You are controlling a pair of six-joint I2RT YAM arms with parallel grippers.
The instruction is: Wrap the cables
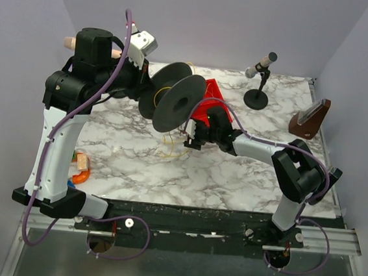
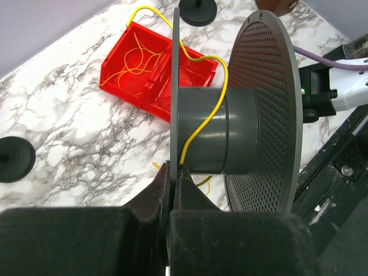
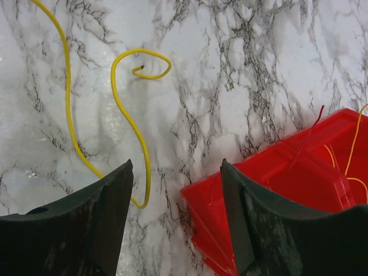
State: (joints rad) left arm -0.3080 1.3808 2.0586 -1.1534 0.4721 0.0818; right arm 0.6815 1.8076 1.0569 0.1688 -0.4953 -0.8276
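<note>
My left gripper is shut on the thin flange of a dark grey spool and holds it above the table; the spool also shows in the top view. A yellow cable runs across the spool's hub, its loose end sticking out past the flange in the air. My right gripper is open and empty, low over the marble beside the red bin's corner. A loose yellow cable curls on the table by its left finger. In the top view the right gripper is below the spool.
A black microphone stand and a brown wedge-shaped holder stand at the back right. An orange object lies by the left arm's base. A black round base sits left of the spool in the left wrist view.
</note>
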